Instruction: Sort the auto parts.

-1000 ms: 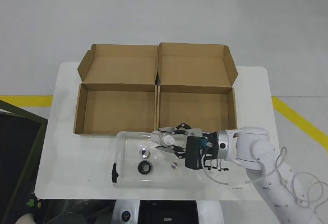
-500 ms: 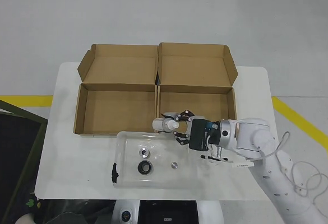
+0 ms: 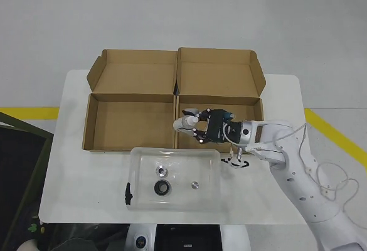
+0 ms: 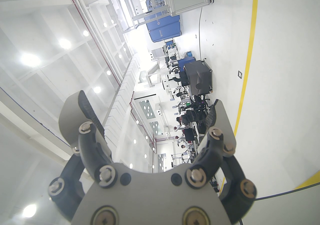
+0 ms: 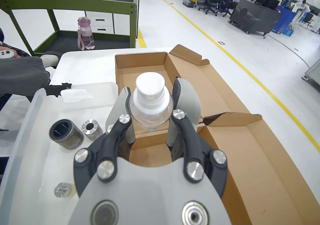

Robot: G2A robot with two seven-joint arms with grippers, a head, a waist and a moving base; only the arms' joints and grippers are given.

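Observation:
My right gripper (image 3: 192,125) (image 5: 150,100) is shut on a white and clear plastic part (image 5: 150,100) (image 3: 184,122). It hangs over the left end of the right cardboard box (image 3: 246,122) (image 5: 245,151), near the wall shared with the left box (image 3: 130,125). In the clear plastic bin (image 3: 136,182) (image 5: 27,116) lie a black-and-steel bearing (image 3: 163,187) (image 5: 65,134), a small steel cylinder (image 3: 162,170) (image 5: 91,129) and a smaller steel piece (image 3: 194,184) (image 5: 63,189). My left gripper (image 4: 150,108) is open, empty, pointing into the room.
Both boxes stand with their lids folded back toward the table's far side. The bin sits on the white table (image 3: 70,176) in front of them. A green cart (image 5: 70,3) with a pink bottle (image 5: 84,34) stands off the table's left side.
My right gripper carried the plastic part away from me, across the box's front wall, to a spot over the right box.

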